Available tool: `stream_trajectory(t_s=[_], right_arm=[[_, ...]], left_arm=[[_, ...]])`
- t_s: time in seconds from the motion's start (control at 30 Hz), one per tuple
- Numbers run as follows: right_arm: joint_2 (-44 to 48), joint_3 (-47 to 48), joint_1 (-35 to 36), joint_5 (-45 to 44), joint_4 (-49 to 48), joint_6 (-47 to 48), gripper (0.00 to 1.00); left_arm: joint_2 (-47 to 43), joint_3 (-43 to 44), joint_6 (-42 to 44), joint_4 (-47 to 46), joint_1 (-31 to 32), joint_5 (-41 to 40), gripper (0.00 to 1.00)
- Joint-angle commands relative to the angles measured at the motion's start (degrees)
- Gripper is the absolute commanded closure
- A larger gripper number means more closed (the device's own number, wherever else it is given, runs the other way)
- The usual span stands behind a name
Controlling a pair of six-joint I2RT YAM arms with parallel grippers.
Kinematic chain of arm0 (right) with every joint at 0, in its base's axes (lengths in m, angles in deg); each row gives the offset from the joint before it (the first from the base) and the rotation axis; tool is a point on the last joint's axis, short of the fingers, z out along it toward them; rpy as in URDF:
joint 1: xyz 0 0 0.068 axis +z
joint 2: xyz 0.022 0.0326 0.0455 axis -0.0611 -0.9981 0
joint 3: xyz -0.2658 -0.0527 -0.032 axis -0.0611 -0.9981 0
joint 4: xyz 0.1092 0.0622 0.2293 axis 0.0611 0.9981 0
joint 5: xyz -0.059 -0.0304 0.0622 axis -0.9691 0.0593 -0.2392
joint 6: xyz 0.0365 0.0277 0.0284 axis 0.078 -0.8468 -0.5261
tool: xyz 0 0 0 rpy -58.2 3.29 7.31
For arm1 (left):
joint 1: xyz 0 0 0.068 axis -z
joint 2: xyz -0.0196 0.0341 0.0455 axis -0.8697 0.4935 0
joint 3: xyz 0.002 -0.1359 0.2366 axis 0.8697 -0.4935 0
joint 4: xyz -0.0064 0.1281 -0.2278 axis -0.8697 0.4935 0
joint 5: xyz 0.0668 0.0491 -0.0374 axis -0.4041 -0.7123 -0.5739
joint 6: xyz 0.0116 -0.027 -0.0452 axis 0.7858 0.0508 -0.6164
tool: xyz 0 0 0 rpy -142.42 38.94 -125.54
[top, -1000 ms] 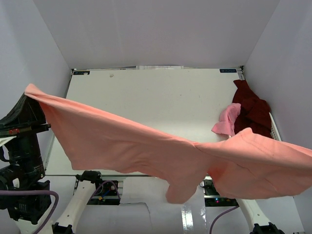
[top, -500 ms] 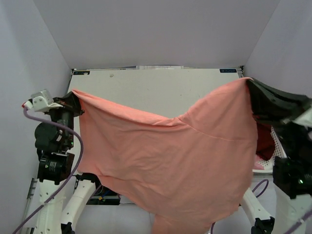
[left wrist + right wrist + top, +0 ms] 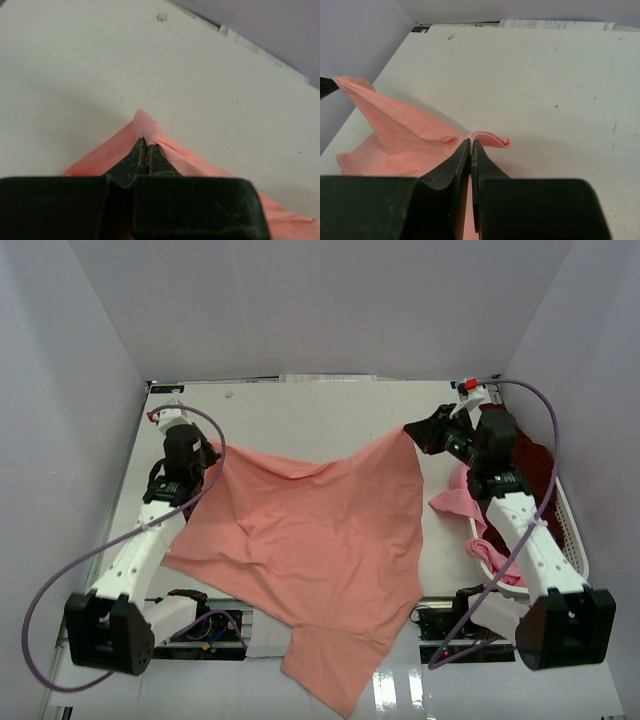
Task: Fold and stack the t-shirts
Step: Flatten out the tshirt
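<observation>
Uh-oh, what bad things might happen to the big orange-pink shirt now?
The left pincer and right pincer each pinch only a small bit of the salmon shirt, so a corner might slip out. The shirt's lower end hangs over the near edge of the table, so it might slide off or snag below.

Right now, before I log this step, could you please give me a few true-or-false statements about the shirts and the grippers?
1. The left gripper is shut on a corner of the salmon-pink t-shirt. True.
2. The right gripper is open and holds nothing. False: it is shut on another corner of the same shirt.
3. The dark maroon t-shirt and the lighter pink t-shirt sit at the white basket on the right. True.
4. The salmon-pink t-shirt lies folded into a neat square. False: it is spread open, and its lower part hangs past the near edge of the table.
</observation>
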Motion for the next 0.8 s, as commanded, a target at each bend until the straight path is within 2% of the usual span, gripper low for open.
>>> stream_trajectory(t_s=[0.0,0.17,0.37,0.4,0.63,0.77], right_arm=[[-8.24,3.53,0.12,1.72,-8.99,1.88,0.92],[-24.24,8.62,0.21,4.71,-12.00,0.83,0.92],[-40.57,24.50,0.21,4.63,-4.72,3.98,0.92],[-42.35,24.54,0.21,4.37,-3.57,4.60,0.92],[-57.10,44.63,-1.98,0.85,5.67,5.76,0.92],[-63.71,54.58,-2.34,-0.29,10.41,5.49,0.92]], left_arm=[[9.98,1.53,-3.36,-6.58,-0.01,-0.94,1.00],[23.73,7.60,-5.21,-8.60,-0.01,-2.44,1.00],[35.67,16.04,-3.10,-9.31,-1.49,-4.20,1.00],[37.09,17.35,-3.10,-8.96,-1.50,-4.20,1.00],[45.45,28.52,0.33,-7.03,-5.27,-4.02,1.00],[48.88,33.17,0.59,-5.88,-8.18,0.10,1.00]])
